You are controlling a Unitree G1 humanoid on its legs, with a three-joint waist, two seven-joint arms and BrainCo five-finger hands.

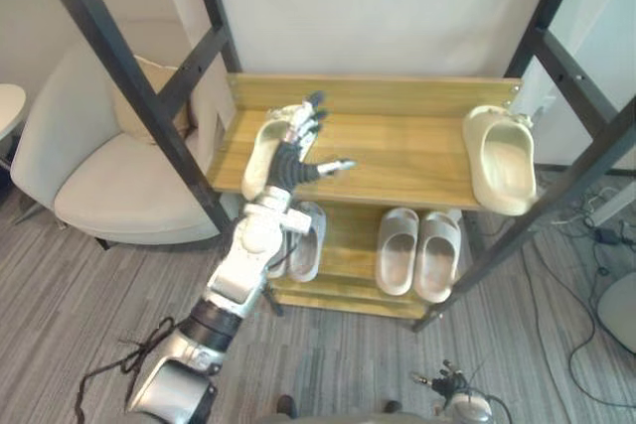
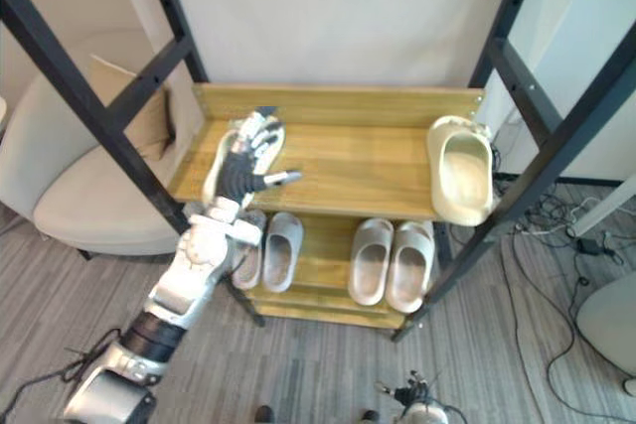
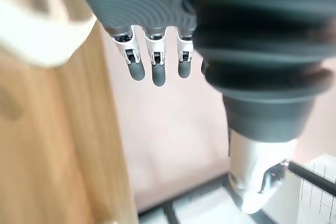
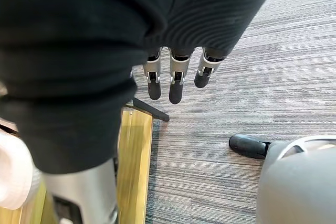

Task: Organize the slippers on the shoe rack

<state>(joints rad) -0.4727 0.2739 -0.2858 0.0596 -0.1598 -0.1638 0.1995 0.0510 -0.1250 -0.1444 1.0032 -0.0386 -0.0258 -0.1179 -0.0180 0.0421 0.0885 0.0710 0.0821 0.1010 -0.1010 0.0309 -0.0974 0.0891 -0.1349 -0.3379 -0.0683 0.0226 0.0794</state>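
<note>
- The shoe rack [image 1: 397,151] has two wooden shelves in a black frame, and it stands on a grey carpet floor [image 4: 236,103].
- On the top shelf, a cream slipper [image 1: 258,161] lies at the 9 o'clock end, with its length running from 6 to 12 o'clock.
- The left hand [image 1: 291,162] is over this slipper. Its fingers are straight and a little spread, pointing to 12 o'clock, and the thumb sticks out toward 3 o'clock. It grips nothing. I cannot tell if the palm touches the slipper.
- A second cream slipper [image 1: 502,161] lies at the 3 o'clock end of the top shelf, well apart from the first one, and it reaches past the front edge of the shelf.
- On the lower shelf, a grey-white pair [image 1: 308,240] stands at 7 o'clock and a white pair [image 1: 397,250] at 5 o'clock, each pair side by side.
- The right hand [image 4: 176,85] hangs low over the carpet, near the rack's lower corner, with its fingers straight, close together and empty.
- A pale armchair [image 1: 89,166] stands at 9 o'clock from the rack.
</note>
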